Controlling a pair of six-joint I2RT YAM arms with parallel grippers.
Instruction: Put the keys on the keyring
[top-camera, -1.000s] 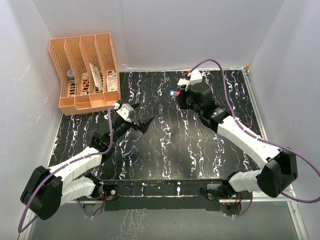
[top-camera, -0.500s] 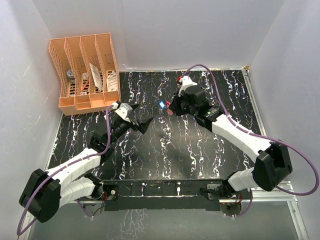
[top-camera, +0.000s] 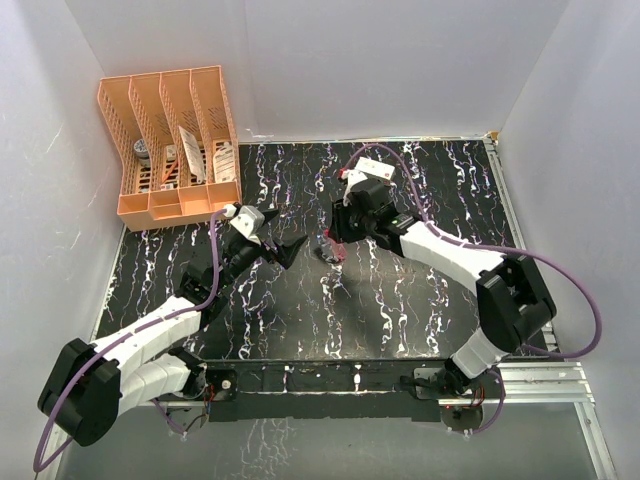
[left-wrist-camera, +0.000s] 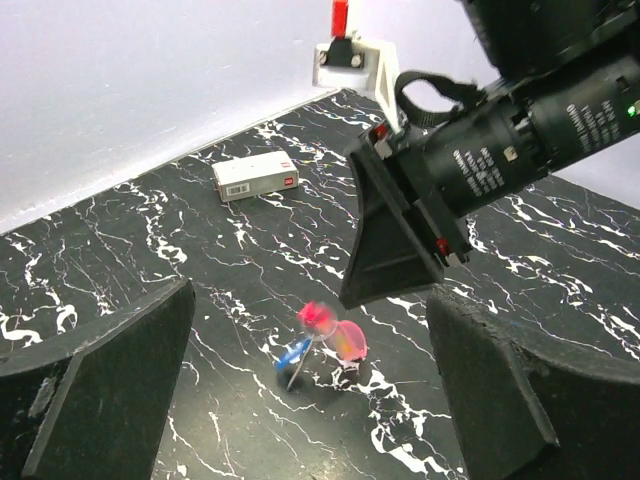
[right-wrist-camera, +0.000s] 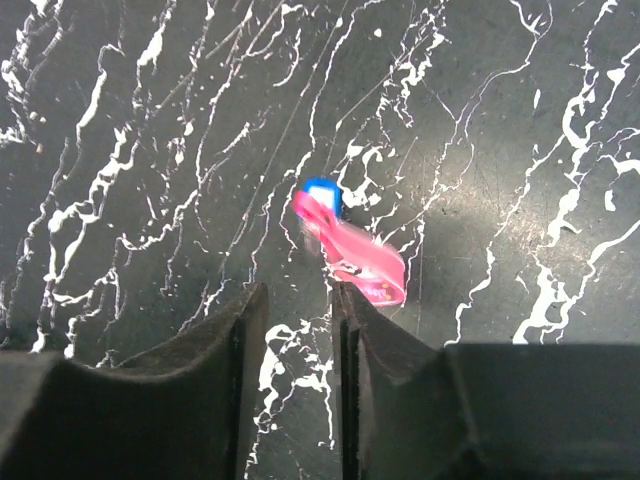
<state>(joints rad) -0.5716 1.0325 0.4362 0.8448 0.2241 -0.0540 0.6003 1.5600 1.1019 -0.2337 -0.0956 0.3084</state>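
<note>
- Swinging in from the back of the surface (top-camera: 400, 300), the right hand (top-camera: 335, 235) has come to the middle since a moment ago. The keys (right-wrist-camera: 348, 245) it was carrying are out of its grip.
- Its two fingers stand a little apart, and nothing is between them.
- The keys are in the air above the black surface just past the tips of the right hand, not touching it.
- The pink key (right-wrist-camera: 365, 262) and the blue key (right-wrist-camera: 322, 192) touch each other, and both look blurry.
- The left hand (top-camera: 280, 252) is wide apart and holds nothing. It sits near the right hand.
- A white box (left-wrist-camera: 255, 177) lies flat, apart from the right hand.
- An orange rack (top-camera: 170, 150) stands well away from the right hand.
</note>
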